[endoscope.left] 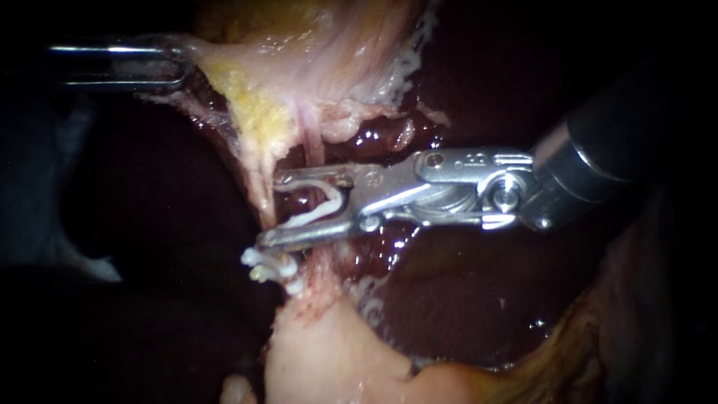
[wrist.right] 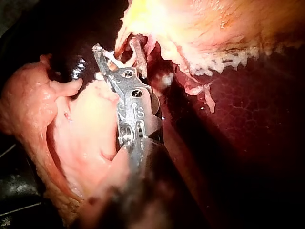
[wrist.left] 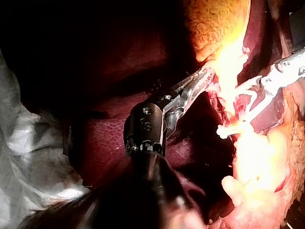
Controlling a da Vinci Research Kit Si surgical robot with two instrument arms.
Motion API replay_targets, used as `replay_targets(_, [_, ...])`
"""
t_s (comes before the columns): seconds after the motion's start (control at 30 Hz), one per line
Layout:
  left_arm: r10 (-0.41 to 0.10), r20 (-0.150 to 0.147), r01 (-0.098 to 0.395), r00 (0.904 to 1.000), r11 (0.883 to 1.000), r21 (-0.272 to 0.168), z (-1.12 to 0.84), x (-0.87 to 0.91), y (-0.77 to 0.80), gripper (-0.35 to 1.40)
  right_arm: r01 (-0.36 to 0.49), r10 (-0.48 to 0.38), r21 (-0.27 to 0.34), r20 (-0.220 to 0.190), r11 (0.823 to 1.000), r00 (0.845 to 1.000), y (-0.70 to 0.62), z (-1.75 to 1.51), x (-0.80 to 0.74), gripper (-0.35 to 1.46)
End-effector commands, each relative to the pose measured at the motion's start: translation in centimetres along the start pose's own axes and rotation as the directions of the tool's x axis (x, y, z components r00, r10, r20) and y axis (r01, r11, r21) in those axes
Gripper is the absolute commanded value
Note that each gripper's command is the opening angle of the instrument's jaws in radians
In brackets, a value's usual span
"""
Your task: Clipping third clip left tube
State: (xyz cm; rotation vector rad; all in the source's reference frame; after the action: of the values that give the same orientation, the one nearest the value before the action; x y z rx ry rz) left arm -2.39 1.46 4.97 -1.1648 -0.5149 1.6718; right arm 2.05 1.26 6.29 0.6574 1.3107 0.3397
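Right instrument (endoscope.left: 269, 209). Enters from the right over the dark liver (endoscope.left: 464, 299), metal wrist level, tip pointing at the left tube (endoscope.left: 263, 196). Jaws wide apart, carrying a white clip (endoscope.left: 323, 203) touching both: one arm along the upper jaw, the other sagging to the lower. Jaw tips set on either side of the left tube, upper tip just beside it, lower tip across it. Tube inside the clip itself or not: cannot tell.

Left tube. Runs as a thin pale strand from the lower edge of the gallbladder (endoscope.left: 299, 52) down to the pale tissue below. Stands taut. Carries seated clips (endoscope.left: 271, 268), white, just under the lower jaw and apart from the white clip. Second, pinker strand (endoscope.left: 310, 138) just beside it, passing behind the jaws.

Left instrument (endoscope.left: 176, 63). Enters from the left. Jaws closed on the gallbladder's left edge, tissue pinched from both sides and drawn to a point toward the shaft. Same in the left wrist view: jaws clamped on the bright tissue ahead, right instrument beyond it.
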Motion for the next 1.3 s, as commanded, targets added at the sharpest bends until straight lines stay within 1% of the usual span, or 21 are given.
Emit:
replay_targets(0.03, [0.000, 0.000, 0.000, 1.0000, 1.000, 0.001, 0.00, 0.00, 0.00, -0.35, 0.006, -0.006, 0.013, -0.012, 1.000, 1.000, 0.00, 0.04, 0.02, 0.49])
replay_targets(0.17, [0.000, 0.000, 0.000, 1.0000, 1.000, 0.001, 0.00, 0.00, 0.00, -0.35, 0.016, -0.014, 0.059, -0.036, 0.998, 0.999, -0.01, 0.17, 0.06, 0.49])
replay_targets(0.3, [0.000, 0.000, 0.000, 1.0000, 1.000, 0.001, 0.01, 0.00, 0.00, -0.35, 0.020, -0.015, 0.086, -0.058, 0.996, 0.998, -0.01, 0.29, 0.10, 0.48])
replay_targets(0.47, [0.000, -0.001, 0.000, 1.0000, 1.000, 0.001, 0.01, 0.00, 0.01, -0.35, 0.011, -0.003, 0.106, -0.076, 0.994, 0.997, 0.00, 0.41, 0.13, 0.48])
replay_targets(0.63, [0.000, -0.001, 0.000, 1.0000, 1.000, 0.002, 0.02, 0.00, 0.01, -0.35, -0.016, 0.026, 0.107, -0.093, 0.994, 0.995, 0.01, 0.49, 0.16, 0.46])
replay_targets(0.83, [0.000, 0.000, 0.000, 1.0000, 1.000, 0.000, 0.03, 0.00, 0.01, -0.35, -0.064, 0.075, 0.101, -0.100, 0.993, 0.992, 0.04, 0.61, 0.19, 0.46])
replay_targets(1.0, [0.000, -0.001, 0.000, 1.0000, 1.000, 0.001, 0.05, -0.01, 0.01, -0.35, -0.109, 0.121, 0.107, -0.120, 0.988, 0.985, 0.01, 0.73, 0.23, 0.46])
replay_targets(1.1, [0.000, -0.001, 0.000, 1.0000, 1.000, 0.001, 0.05, -0.01, 0.01, -0.35, -0.118, 0.132, 0.111, -0.134, 0.987, 0.982, -0.01, 0.79, 0.26, 0.47])
replay_targets(1.2, [0.000, -0.001, 0.000, 1.0000, 1.000, 0.001, 0.05, -0.01, 0.01, -0.35, -0.122, 0.138, 0.116, -0.137, 0.986, 0.981, -0.04, 0.82, 0.27, 0.47])
replay_targets(1.3, [0.000, -0.001, 0.000, 1.0000, 1.000, 0.001, 0.05, -0.01, 0.01, -0.35, -0.152, 0.168, 0.122, -0.135, 0.981, 0.977, -0.06, 0.83, 0.29, 0.46])
